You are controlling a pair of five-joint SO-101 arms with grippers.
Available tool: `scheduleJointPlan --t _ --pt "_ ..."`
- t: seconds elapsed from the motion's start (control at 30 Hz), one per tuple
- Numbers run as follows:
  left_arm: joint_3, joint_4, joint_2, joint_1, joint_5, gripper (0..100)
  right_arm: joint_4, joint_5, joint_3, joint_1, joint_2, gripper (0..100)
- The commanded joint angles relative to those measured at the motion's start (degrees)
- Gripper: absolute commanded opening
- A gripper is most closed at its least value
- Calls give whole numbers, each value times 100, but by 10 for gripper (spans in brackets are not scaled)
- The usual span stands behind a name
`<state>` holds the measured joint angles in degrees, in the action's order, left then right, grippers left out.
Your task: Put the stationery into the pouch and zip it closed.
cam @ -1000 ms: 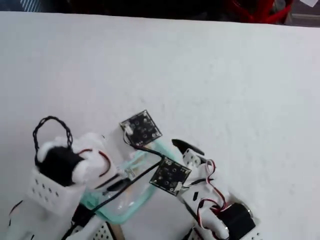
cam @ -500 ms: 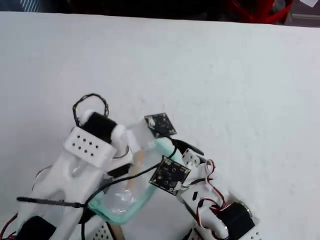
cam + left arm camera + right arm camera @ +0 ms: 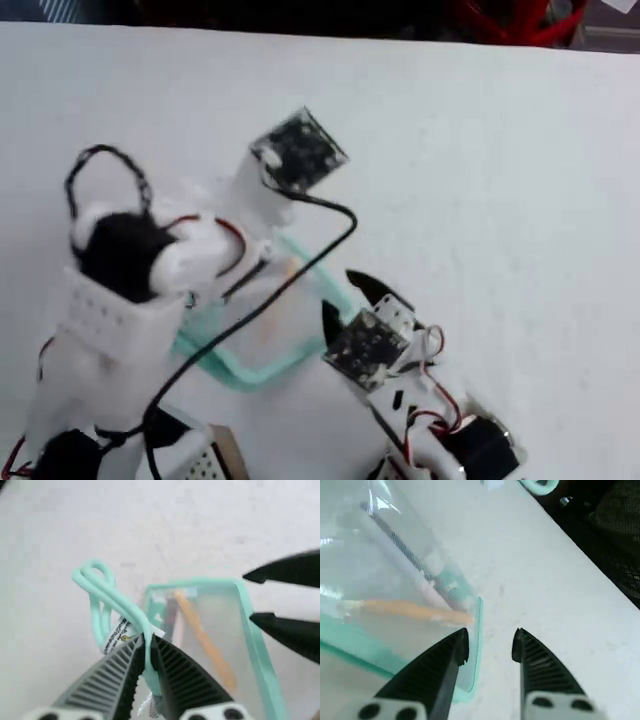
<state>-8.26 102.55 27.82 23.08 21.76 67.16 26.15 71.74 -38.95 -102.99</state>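
Observation:
A clear pouch (image 3: 255, 335) with a mint-green rim lies on the white table between the two arms. Inside it are an orange pencil (image 3: 405, 610) and a dark grey pen (image 3: 405, 555); the pencil (image 3: 205, 640) also shows in the left wrist view. My left gripper (image 3: 148, 642) is shut on the mint cord loop (image 3: 102, 592) at the pouch's (image 3: 220, 615) end. My right gripper (image 3: 490, 640) stands open at a corner of the pouch (image 3: 380, 580), one finger over the rim, the other over bare table. Its black fingers (image 3: 287, 572) show beside the pouch, and in the high view the right gripper (image 3: 350, 300) sits at the pouch's right side.
The white table (image 3: 480, 160) stretches open to the far side and the right. A dark floor and a red object (image 3: 510, 20) lie beyond the far edge. A black mesh object (image 3: 615, 525) lies past the table edge in the right wrist view.
The left arm has swung toward the far side, its wrist now farther out with the cord in its grip. The pouch has shifted and lies flatter. The right wrist has turned slightly.

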Motion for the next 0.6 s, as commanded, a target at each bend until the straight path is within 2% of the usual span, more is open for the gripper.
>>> scheduleJointPlan --t 0.0,0.1,0.27,0.43,0.57 --pt "-1116 -105 -31 75 -404 22 -136 -431 -123 48 -13 149" --pt "-1354 -501 -31 75 -571 22 -136 -738 -413 48 -22 149" --pt "-1125 -1090 -31 75 -677 22 4 -809 -1178 -22 -13 165" --pt "-941 -1284 -22 57 -791 22 75 -809 -1371 -804 13 297" --pt "-967 -1292 13 31 -756 22 268 -800 -1530 -1323 13 300"
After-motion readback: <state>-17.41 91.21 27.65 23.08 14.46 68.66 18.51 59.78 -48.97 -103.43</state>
